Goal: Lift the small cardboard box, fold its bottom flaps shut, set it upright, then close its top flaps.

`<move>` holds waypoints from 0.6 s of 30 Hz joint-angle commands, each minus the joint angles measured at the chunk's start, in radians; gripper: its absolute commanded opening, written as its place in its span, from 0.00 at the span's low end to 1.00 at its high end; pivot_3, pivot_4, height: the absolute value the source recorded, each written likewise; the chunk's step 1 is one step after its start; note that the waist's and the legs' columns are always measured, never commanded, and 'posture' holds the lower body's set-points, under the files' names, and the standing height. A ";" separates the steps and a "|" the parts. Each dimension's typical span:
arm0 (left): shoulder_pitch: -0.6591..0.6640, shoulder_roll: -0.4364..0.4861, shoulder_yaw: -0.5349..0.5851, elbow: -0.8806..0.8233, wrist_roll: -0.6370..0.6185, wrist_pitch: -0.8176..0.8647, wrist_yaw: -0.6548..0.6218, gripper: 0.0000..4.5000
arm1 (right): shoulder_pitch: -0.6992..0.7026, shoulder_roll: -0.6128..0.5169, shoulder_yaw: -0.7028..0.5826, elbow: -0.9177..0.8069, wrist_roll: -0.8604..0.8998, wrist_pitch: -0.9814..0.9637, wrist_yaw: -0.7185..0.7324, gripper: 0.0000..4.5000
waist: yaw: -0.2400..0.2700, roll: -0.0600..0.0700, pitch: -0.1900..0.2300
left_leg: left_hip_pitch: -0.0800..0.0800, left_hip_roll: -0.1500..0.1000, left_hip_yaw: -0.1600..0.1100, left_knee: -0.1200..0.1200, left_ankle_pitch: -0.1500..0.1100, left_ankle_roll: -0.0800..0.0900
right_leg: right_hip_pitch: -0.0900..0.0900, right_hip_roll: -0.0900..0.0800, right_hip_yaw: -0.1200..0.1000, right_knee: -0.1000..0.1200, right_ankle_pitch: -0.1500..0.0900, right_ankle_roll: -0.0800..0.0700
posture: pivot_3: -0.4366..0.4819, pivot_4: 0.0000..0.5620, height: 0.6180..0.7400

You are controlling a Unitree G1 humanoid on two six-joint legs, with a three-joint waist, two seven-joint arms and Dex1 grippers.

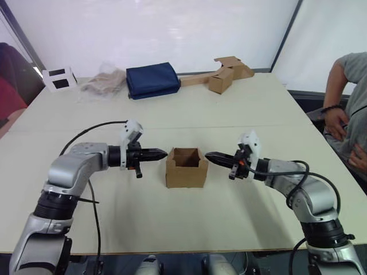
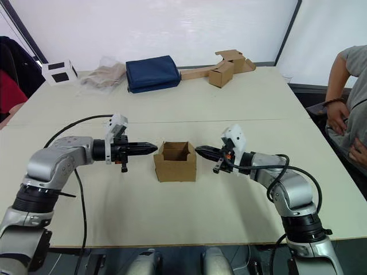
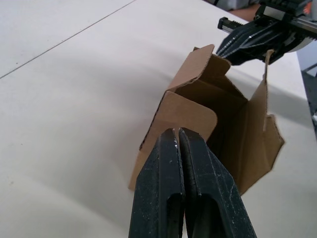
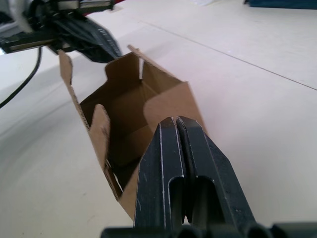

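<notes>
The small cardboard box (image 1: pixel 186 171) stands upright at the middle of the table (image 1: pixel 172 229), its mouth facing up. Its top flaps (image 3: pixel 190 114) stand open around the rim, and I can see down into the hollow inside. Its bottom flaps are hidden underneath. My left gripper (image 1: pixel 162 153) is shut and points at the box's left rim, its tip right at the rounded flap. From the other side, my right gripper (image 1: pixel 210 156) is also shut, its tip close against the right flap (image 4: pixel 171 101). Neither gripper holds anything.
Along the far edge lie a folded navy cloth (image 1: pixel 152 79), a crumpled beige bag (image 1: pixel 103 83), a white block (image 1: pixel 59 78) and a cluster of cardboard boxes with a long strip (image 1: pixel 226 73). A person (image 1: pixel 350 109) sits beyond the table's right edge.
</notes>
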 commanded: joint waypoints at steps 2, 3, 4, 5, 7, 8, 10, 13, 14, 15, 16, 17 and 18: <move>-0.029 -0.019 -0.041 0.015 0.034 -0.049 -0.020 0.02 | -0.032 -0.003 0.028 -0.010 -0.027 -0.032 0.006 0.00 | 0.001 0.000 0.000 | 0.000 0.000 0.000 0.000 0.000 0.000 | 0.000 0.000 0.000 0.000 0.000 0.000 | 0.48 0.27 1.00; -0.030 -0.027 -0.050 0.023 0.043 -0.058 -0.020 0.02 | -0.036 -0.002 0.041 -0.006 -0.036 -0.036 0.011 0.00 | 0.000 0.000 0.000 | 0.000 0.000 0.000 0.000 0.000 0.000 | 0.000 0.000 0.000 0.000 0.000 0.000 | 0.48 0.27 1.00; -0.032 -0.034 -0.056 0.029 0.050 -0.064 -0.019 0.02 | -0.040 -0.003 0.054 -0.002 -0.043 -0.040 0.017 0.00 | 0.000 0.000 0.000 | 0.000 0.000 0.000 0.000 0.000 0.000 | 0.000 0.000 0.000 0.000 0.000 0.000 | 0.48 0.27 1.00; -0.032 -0.038 -0.062 0.033 0.055 -0.069 -0.021 0.02 | -0.042 -0.003 0.064 0.001 -0.049 -0.043 0.022 0.00 | 0.000 0.000 0.000 | 0.000 0.000 0.000 0.000 0.000 0.000 | 0.000 0.000 0.000 0.000 0.000 0.000 | 0.48 0.27 1.00; -0.027 -0.041 -0.070 0.032 0.062 -0.077 -0.026 0.02 | -0.044 -0.005 0.079 0.006 -0.056 -0.045 0.030 0.00 | -0.001 0.000 0.000 | 0.000 0.000 0.000 0.000 0.000 0.000 | 0.000 0.000 0.000 0.000 0.000 0.000 | 0.48 0.27 1.00; -0.024 -0.043 -0.072 0.031 0.064 -0.079 -0.028 0.02 | -0.044 -0.007 0.087 0.009 -0.065 -0.048 0.034 0.00 | -0.002 0.000 0.000 | 0.000 0.000 0.000 0.000 0.000 0.000 | 0.000 0.000 0.000 0.000 0.000 0.000 | 0.48 0.27 1.00; -0.019 -0.047 -0.073 0.031 0.069 -0.082 -0.029 0.02 | -0.044 -0.013 0.102 0.018 -0.084 -0.055 0.041 0.00 | -0.001 0.000 0.000 | 0.000 0.000 0.000 0.000 0.000 0.000 | -0.001 0.000 0.000 0.000 0.000 0.000 | 0.48 0.27 1.00; -0.015 -0.053 -0.077 0.039 0.078 -0.090 -0.029 0.02 | -0.050 -0.026 0.135 0.047 -0.127 -0.078 0.057 0.00 | 0.000 0.000 0.000 | 0.000 0.000 0.000 0.000 0.000 0.000 | 0.000 0.000 0.000 0.000 0.000 0.000 | 0.48 0.27 1.00; -0.015 -0.056 -0.077 0.041 0.080 -0.091 -0.028 0.02 | -0.052 -0.028 0.141 0.055 -0.136 -0.083 0.060 0.00 | 0.000 0.000 0.000 | 0.000 0.000 0.000 0.000 0.000 0.000 | 0.000 0.000 0.000 0.000 0.000 0.000 | 0.48 0.27 1.00; -0.014 -0.058 -0.078 0.042 0.083 -0.093 -0.028 0.02 | -0.056 -0.027 0.144 0.066 -0.144 -0.092 0.062 0.00 | 0.000 0.000 0.000 | 0.000 0.000 0.000 0.000 0.000 0.000 | 0.000 0.000 0.000 0.000 0.000 0.000 | 0.48 0.27 1.00; -0.014 -0.060 -0.079 0.043 0.086 -0.094 -0.028 0.02 | -0.060 -0.026 0.146 0.073 -0.151 -0.098 0.064 0.00 | 0.000 0.000 0.000 | 0.000 0.000 0.000 0.000 0.000 0.000 | 0.000 0.000 0.000 0.000 0.000 0.000 | 0.48 0.27 1.00; -0.013 -0.061 -0.079 0.044 0.088 -0.096 -0.029 0.02 | -0.064 -0.025 0.149 0.082 -0.158 -0.103 0.065 0.00 | 0.000 0.000 0.000 | 0.000 0.000 0.000 0.000 0.000 0.000 | 0.000 0.000 0.000 0.000 0.000 0.000 | 0.48 0.27 1.00; -0.013 -0.062 -0.079 0.044 0.090 -0.096 -0.028 0.02 | -0.070 -0.025 0.152 0.095 -0.171 -0.113 0.062 0.00 | 0.000 0.000 0.000 | 0.000 0.000 0.000 0.000 0.000 0.000 | 0.000 0.000 0.000 0.000 0.000 0.000 | 0.48 0.27 1.00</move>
